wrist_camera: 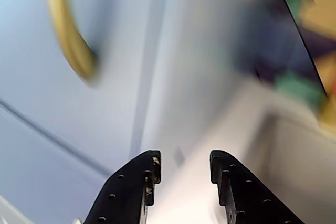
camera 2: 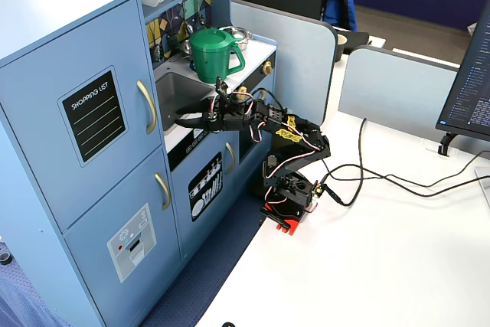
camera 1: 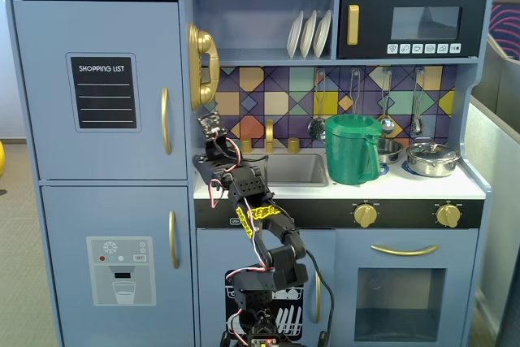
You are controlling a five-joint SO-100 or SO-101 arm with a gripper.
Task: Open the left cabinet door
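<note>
"SHOPPING LIST" chalkboard panel point(camera 1: 102, 92)

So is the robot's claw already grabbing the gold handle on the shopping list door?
No, in the wrist view the gripper is open and empty, with the gold handle up ahead and apart from its fingers.

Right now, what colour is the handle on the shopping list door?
Gold. The handle shows best in a fixed view, on the light-blue door.
</note>
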